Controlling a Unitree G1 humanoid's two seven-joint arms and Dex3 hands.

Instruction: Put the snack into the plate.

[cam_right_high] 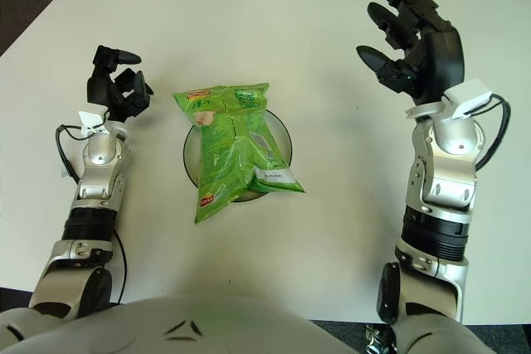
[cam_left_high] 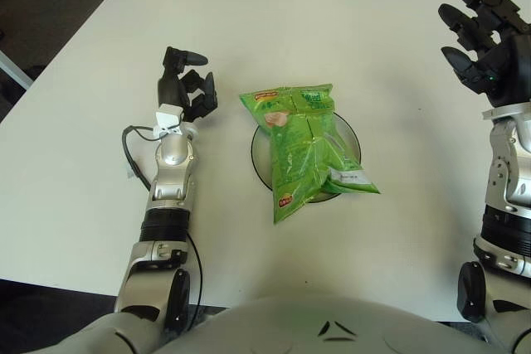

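Your left hand [cam_left_high: 187, 80] sits at 9 o'clock of the green snack bag [cam_left_high: 305, 148], just beside it but apart. Fingers loosely curled, thumb sticking out toward 12, nothing in the grasp. Can't tell if the palm touches the table [cam_left_high: 373, 64].

Your right hand [cam_right_high: 415, 39] is way off at 3 o'clock of the bag, fingers spread wide and pointing toward 11, holding nothing, well clear of everything.

The bag lies across the dark round plate [cam_right_high: 280, 134], covering most of it; only the rim shows at 3 and 9 o'clock. Bag's top seam runs past the plate rim at 12, and its bottom corners hang over at 5 and 7 o'clock onto the white tabletop. It's tilted a bit, long axis approx. 12 to 6.

Room: wide bare tabletop betw. bag and right hand, and more at 12 up to the far edge. Left side is tighter. Near table edge runs just above the robot's torso [cam_left_high: 332, 329]. A black cable [cam_left_high: 133, 151] loops by the left wrist.
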